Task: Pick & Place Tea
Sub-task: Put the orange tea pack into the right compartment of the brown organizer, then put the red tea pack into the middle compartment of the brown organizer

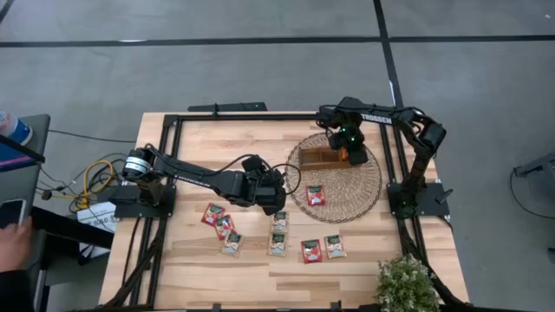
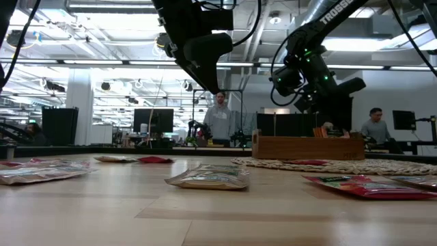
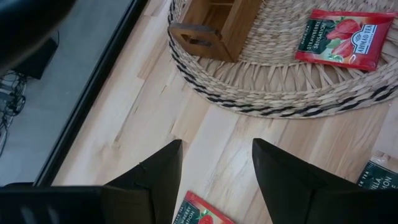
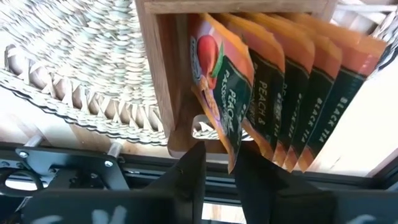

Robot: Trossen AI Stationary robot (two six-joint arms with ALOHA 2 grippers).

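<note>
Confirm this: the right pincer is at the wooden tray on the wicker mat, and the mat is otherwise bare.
Not bare. The right pincer is at the wooden tray on the wicker mat, but a red tea sachet also lies on the mat, as the high view shows.

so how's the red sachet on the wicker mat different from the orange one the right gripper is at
The red sachet lies flat and alone on the wicker mat, untouched. The orange sachet stands on edge in the wooden tray, packed beside others like it, its corner between the right gripper fingers. Both are small flat printed tea sachets.
</note>
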